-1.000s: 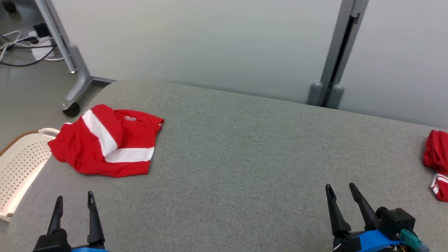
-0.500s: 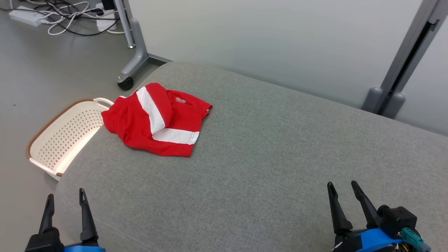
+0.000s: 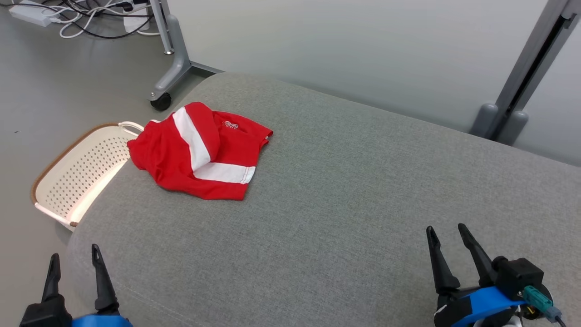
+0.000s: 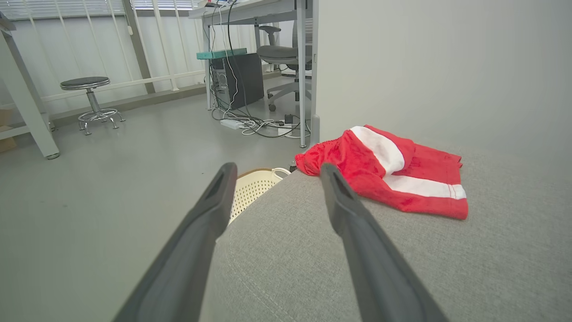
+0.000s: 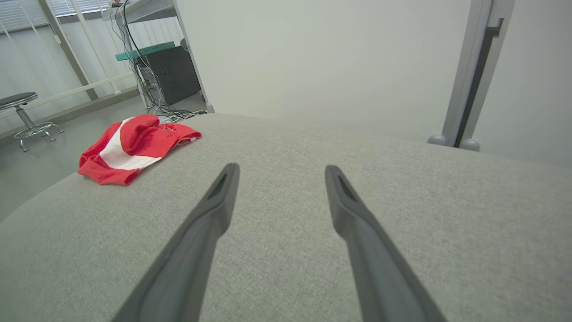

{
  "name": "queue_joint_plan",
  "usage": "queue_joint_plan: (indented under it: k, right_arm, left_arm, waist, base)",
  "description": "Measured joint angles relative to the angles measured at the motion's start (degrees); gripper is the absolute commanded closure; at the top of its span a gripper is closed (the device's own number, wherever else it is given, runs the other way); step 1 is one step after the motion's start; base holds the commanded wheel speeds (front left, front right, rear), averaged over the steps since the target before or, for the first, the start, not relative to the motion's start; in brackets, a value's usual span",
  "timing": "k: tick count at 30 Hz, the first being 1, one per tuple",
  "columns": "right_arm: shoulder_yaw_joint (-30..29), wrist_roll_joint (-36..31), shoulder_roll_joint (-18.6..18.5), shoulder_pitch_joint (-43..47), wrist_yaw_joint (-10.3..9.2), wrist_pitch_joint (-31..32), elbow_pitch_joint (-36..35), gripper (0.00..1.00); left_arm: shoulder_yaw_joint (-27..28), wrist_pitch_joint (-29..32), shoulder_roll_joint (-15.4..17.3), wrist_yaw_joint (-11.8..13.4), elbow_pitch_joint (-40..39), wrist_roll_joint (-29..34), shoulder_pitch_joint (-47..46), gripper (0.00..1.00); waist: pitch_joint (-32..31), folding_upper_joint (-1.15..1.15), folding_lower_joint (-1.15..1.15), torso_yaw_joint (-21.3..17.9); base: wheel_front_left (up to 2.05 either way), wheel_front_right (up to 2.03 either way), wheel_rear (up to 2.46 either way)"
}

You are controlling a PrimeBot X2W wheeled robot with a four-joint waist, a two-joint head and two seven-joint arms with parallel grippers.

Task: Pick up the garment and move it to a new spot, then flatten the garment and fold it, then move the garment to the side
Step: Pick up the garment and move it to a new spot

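Observation:
A red garment with white stripes (image 3: 199, 152) lies crumpled on the grey cushioned surface (image 3: 345, 195) near its far left corner; I also see the garment (image 4: 389, 170) in the left wrist view and the garment (image 5: 129, 150) far left in the right wrist view. My left gripper (image 3: 75, 263) is open at the lower left, over the cushion's near left corner, well short of the garment. My right gripper (image 3: 447, 236) is open at the lower right above bare cushion, with nothing between its fingers.
A white perforated basket (image 3: 72, 177) stands on the floor against the cushion's left edge, just beside the garment. A wheeled grey frame leg (image 3: 172, 59) and cables (image 3: 86, 18) lie behind it. A pale wall runs along the far side, with a grey post (image 3: 517, 86).
The head camera has swung to the left, so the whole scene has shifted right and the second red cloth at the right edge has left the picture. The garment lies unmoved.

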Motion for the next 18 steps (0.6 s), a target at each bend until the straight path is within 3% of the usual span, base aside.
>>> queue_joint_plan:
  k: [8,18]
  right_arm:
    - [-0.21,-0.57,-2.56,-3.75,0.0,0.0,-1.67,0.0]
    - [-3.39,-3.69,-6.73,-7.12,-0.01,0.0,-7.95,0.0]
  left_arm:
    - [2.74,0.0,0.54,-0.47,1.89,-2.25,-8.44,0.0]
    - [8.29,0.01,8.05,-1.98,6.66,-3.68,-25.98,0.0]
  waist:
    - [3.43,0.0,0.0,-5.22]
    - [14.2,0.01,0.0,-17.25]
  base:
    - [0.0,0.0,0.0]
    - [0.0,0.0,0.0]
